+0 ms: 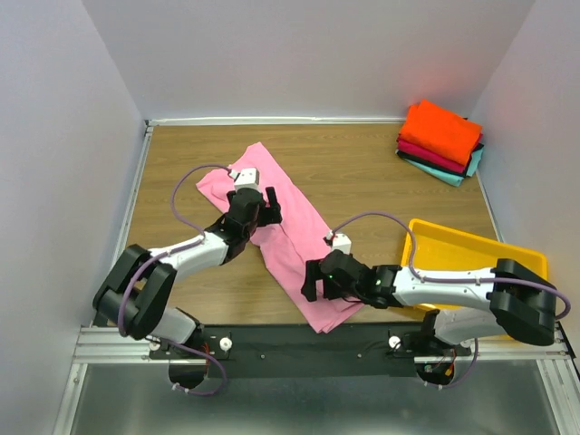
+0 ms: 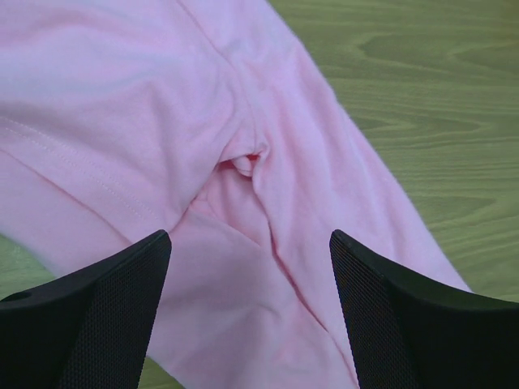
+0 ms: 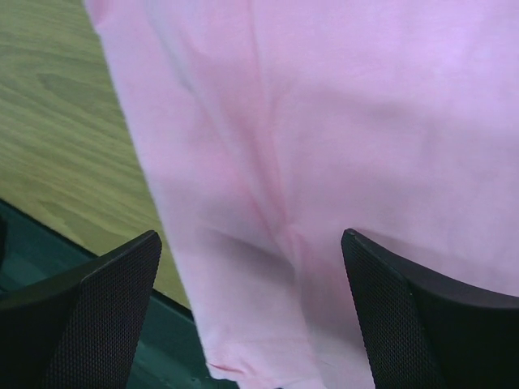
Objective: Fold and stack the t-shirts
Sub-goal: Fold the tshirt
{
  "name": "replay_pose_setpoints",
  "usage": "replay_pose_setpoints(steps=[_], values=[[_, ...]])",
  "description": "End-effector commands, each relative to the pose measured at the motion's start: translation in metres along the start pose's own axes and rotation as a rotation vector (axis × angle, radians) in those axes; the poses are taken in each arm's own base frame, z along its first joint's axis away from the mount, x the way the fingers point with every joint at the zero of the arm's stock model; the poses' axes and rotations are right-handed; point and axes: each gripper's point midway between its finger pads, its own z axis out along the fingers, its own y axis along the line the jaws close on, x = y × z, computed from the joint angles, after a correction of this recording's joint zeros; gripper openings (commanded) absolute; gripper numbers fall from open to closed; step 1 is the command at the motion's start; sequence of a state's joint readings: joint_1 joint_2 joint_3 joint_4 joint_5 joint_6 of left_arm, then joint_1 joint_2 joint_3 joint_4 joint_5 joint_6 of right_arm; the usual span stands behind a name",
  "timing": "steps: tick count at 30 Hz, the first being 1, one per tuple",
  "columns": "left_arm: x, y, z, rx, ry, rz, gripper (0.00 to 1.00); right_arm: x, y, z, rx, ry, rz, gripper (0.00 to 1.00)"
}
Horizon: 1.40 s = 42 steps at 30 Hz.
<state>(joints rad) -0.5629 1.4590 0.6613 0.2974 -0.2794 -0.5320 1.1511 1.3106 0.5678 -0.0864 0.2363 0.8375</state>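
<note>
Across the middle of the table (image 1: 381, 181), the pink t-shirt (image 1: 294, 217) is lying as a long diagonal band. Its far end is stopping well short of the back wall (image 1: 317, 54), leaving bare wood beyond it and on both sides. Its near end is reaching over the table's near edge and overlapping the black rail (image 1: 272, 340).

The left tool (image 1: 263, 207) is poised over the shirt's far half with its jaws standing wide. The left wrist view is showing both fingers (image 2: 97, 316) spread above a small puckered crease in the cloth, gripping nothing. The right tool (image 1: 313, 279) is sitting at the shirt's near half, its jaws likewise wide and holding nothing, with pink cloth filling the gap between them.

Far right of the shirt, in the back corner, the stack of folded t-shirts (image 1: 441, 136) is resting, with orange on top and crimson, dark and teal below. Near right of the shirt, the yellow tray (image 1: 453, 243) is sitting with the right arm crossing over it, and only its yellow floor is showing.
</note>
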Motion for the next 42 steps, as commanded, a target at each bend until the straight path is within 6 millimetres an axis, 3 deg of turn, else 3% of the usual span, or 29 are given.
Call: replay_pose_setpoints(steps=[1, 6, 12, 21, 42], values=[[0.008, 0.005, -0.012, -0.010, 0.004, -0.029, 0.87, 0.001, -0.036, -0.008, 0.162, -0.028, -0.026, 0.98], [0.029, 0.006, -0.005, 0.005, 0.045, -0.046, 0.88, 0.010, -0.047, -0.008, 0.188, -0.015, -0.009, 0.99], [0.038, 0.000, 0.013, 0.012, 0.073, -0.032, 0.88, 0.028, -0.053, -0.004, 0.197, 0.048, 0.007, 0.99], [0.051, -0.002, 0.035, 0.012, 0.110, 0.004, 0.88, 0.044, -0.041, 0.000, 0.112, 0.100, 0.025, 0.98], [0.016, 0.022, 0.059, -0.023, 0.087, 0.067, 0.88, 0.053, 0.016, 0.031, -0.015, 0.174, -0.044, 0.98]])
